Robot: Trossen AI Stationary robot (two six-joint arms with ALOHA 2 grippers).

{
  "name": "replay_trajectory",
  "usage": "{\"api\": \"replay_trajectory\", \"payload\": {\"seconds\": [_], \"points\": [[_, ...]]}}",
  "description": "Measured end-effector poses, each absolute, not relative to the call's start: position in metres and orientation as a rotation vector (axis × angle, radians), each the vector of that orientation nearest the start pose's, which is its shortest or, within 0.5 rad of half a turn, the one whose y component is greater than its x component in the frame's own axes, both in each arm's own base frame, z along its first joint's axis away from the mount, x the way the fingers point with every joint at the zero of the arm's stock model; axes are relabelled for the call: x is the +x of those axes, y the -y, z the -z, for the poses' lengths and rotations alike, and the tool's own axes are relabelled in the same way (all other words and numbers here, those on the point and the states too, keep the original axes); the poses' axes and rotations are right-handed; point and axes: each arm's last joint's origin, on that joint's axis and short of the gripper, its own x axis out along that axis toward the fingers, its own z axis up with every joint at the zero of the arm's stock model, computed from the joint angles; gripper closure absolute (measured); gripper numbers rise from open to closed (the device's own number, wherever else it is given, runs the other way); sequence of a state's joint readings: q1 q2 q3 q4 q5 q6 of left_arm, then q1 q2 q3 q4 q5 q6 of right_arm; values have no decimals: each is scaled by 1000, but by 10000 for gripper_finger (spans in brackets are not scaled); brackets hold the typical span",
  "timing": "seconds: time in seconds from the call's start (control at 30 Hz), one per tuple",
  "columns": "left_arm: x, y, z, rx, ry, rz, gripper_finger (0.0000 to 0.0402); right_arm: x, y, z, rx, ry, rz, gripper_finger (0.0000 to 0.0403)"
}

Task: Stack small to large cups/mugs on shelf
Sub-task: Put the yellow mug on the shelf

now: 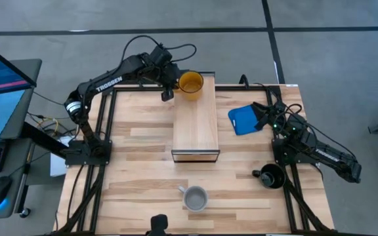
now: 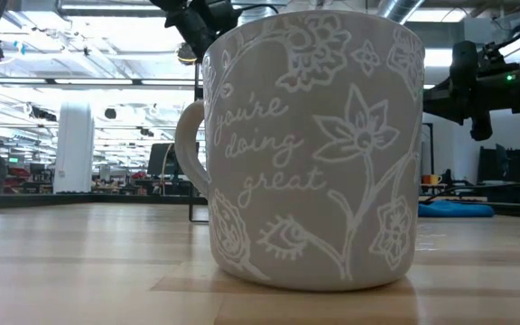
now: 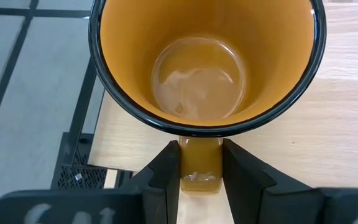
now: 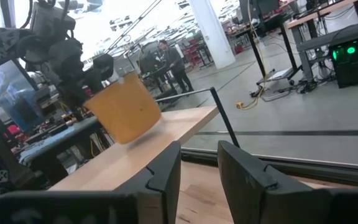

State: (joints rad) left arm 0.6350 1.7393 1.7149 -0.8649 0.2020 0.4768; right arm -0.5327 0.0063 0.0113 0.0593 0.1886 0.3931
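Note:
The yellow-orange mug (image 1: 191, 83) is over the far end of the light-wood shelf (image 1: 195, 128); my left gripper (image 1: 169, 90) is shut on it from its left side. It also shows tilted in the right wrist view (image 4: 124, 112). The light grey mug (image 1: 195, 198) stands upright on the table near the front edge and fills the low view (image 2: 310, 153). The black mug (image 1: 271, 176) stands on the table at the right. My right gripper (image 1: 266, 113) hovers by the blue object, its fingers (image 4: 166, 174) a narrow gap apart and empty. My left gripper pinches the yellow-orange mug's handle (image 3: 201, 165) between its two fingers (image 3: 166, 171), one on each side of it. The fingers come from the table's far left, slanting down. The mug is tilted, its mouth up, just above the shelf's far end; whether its base touches the plank I cannot tell.
A flat blue object (image 1: 245, 120) lies on the table right of the shelf, under my right gripper. A monitor and keyboard stand beyond the table's left edge. People stand in the room beyond the table (image 4: 169, 62).

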Motion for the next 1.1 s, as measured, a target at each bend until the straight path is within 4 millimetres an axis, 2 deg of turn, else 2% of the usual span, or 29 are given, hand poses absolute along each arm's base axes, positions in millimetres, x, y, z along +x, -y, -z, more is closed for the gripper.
{"api": "replay_trajectory", "payload": {"seconds": [0.43, 1.1], "points": [[306, -211, -344, 90, -863, -165, 321, 81, 54, -173, 364, 206, 699, 274], [303, -207, -341, 39, -926, -183, 321, 81, 54, -173, 365, 206, 698, 274]]}}
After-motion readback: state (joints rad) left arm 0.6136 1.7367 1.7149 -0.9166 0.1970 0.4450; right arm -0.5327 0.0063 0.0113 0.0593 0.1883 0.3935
